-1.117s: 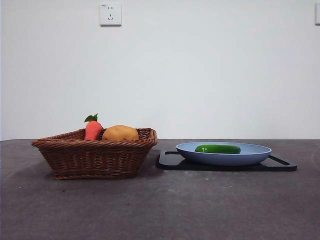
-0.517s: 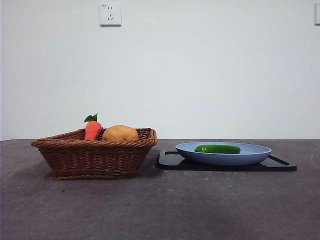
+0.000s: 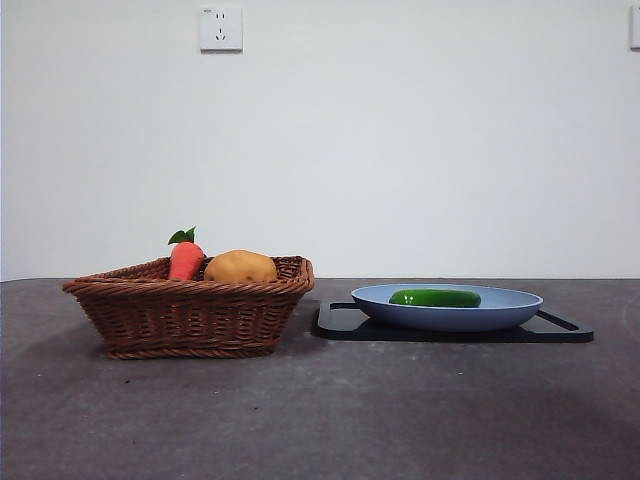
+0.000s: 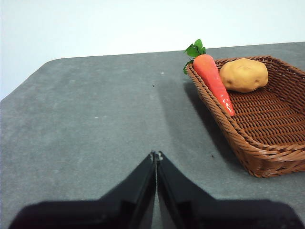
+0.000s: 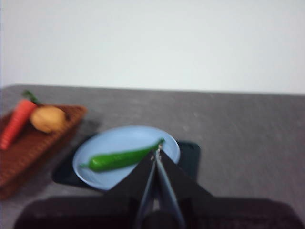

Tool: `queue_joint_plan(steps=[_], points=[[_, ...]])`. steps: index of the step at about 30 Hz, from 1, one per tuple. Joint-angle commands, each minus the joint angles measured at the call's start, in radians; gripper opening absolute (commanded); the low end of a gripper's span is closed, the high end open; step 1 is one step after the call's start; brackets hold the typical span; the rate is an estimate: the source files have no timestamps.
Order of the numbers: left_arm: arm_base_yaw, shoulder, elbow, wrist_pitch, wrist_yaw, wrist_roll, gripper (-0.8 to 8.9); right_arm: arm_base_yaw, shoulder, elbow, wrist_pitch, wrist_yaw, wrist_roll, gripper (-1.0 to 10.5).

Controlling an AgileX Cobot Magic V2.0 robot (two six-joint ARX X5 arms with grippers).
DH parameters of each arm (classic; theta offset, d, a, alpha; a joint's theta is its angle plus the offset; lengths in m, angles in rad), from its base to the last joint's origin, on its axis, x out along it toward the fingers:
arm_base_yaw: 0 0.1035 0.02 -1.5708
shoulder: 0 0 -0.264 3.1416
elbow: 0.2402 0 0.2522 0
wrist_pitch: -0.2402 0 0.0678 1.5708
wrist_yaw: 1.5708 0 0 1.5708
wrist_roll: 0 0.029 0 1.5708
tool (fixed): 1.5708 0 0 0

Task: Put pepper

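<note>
Lies along the blue plate on the black tray, the pepper, just ahead of and below the right pincer, whose jaws are pressed together with nothing between them. Hangs apart over bare bench, the left pincer, equally closed and empty, with the wicker basket off to one side holding the carrot and the potato. Risks from here, as a judgement: descending with jaws unopened and shoving the glossy pepper across the shallow plate; gripping near a rounded end and squirting it out; pressing the plate rim and tipping or sliding plate on tray; dropping short of the basket wall.
</note>
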Motion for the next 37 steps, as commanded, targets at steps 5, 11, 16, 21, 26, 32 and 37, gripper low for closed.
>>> queue_joint_plan(steps=[5,11,16,21,26,32,37], points=[[0.003,-0.002,-0.010,0.012,0.001,-0.006,0.08,0.001,-0.083,-0.116,0.019,0.027,0.030,0.1],[0.003,-0.002,-0.010,0.012,0.001,-0.006,0.08,0.001,-0.116,-0.172,0.018,0.027,0.045,0.1],[0.003,-0.002,-0.010,0.012,0.001,-0.006,0.08,0.001,-0.133,-0.189,-0.006,0.027,0.053,0.1],[0.003,-0.002,-0.010,0.012,0.001,-0.006,0.08,0.001,-0.134,-0.189,-0.041,0.027,0.056,0.1],[0.003,-0.002,-0.010,0.012,0.001,-0.006,0.08,0.001,-0.134,-0.189,-0.048,0.027,0.063,0.1],[0.003,-0.002,-0.010,0.012,0.001,-0.006,0.08,0.002,-0.133,-0.189,-0.048,0.027,0.063,0.1],[0.003,-0.002,-0.010,0.012,0.001,-0.006,0.08,0.001,-0.132,-0.189,-0.049,0.027,0.063,0.1]])
